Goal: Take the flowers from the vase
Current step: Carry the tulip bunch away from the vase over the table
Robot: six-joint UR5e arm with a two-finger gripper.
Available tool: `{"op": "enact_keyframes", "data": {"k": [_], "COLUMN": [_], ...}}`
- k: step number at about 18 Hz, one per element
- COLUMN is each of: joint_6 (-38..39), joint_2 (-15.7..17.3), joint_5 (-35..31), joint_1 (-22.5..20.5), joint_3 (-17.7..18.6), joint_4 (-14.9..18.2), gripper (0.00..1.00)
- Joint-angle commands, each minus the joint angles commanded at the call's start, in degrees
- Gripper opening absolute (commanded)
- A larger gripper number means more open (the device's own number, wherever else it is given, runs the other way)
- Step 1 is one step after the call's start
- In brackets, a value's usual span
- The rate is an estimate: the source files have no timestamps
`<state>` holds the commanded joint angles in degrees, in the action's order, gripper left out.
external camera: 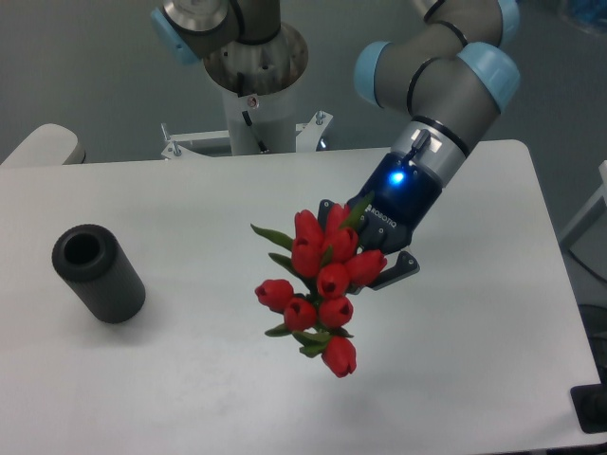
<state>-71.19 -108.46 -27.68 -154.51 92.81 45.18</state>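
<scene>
At the far left, the rounded corner of a second pale tabletop shows just past the edge of the white rectangular surface. On the left part of the surface stands the dark grey, matte, thick-walled cylindrical vase, its round top hole bare and facing up toward the camera. It sits a little in from the left edge, with bare white around it on every side and a wide open stretch between it and the middle.

Behind the rear edge, near the middle, rises the grey metal base column of the arm, with light blue joint caps. The arm's upper links swing over to the right and come down over the surface's right-of-centre area.

There the bunch of red tulip buds with green leaves and stems hangs in the air, well apart from the vase and above the surface, buds pointing down and to the left, the lowest bud nearest the front. The dark two-finger hand, with a blue light glowing on the wrist just above it, is clamped on the stem end of the bunch; one dark finger sticks out to the right of the buds, the other is mostly hidden behind them.

To the right, the surface runs bare to its rounded far corner and right edge.
</scene>
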Motion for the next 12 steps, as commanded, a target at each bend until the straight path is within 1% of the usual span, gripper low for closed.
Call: {"op": "enact_keyframes", "data": {"k": [6,12], "joint_6": [-0.1,-0.1], "joint_2": [0.1,0.1], "joint_5": [-0.1,0.0], "joint_1": [0.0,-0.2], "joint_3": [0.7,0.4], "joint_4": [-0.1,-0.1], "gripper": [0.29,0.29]}}
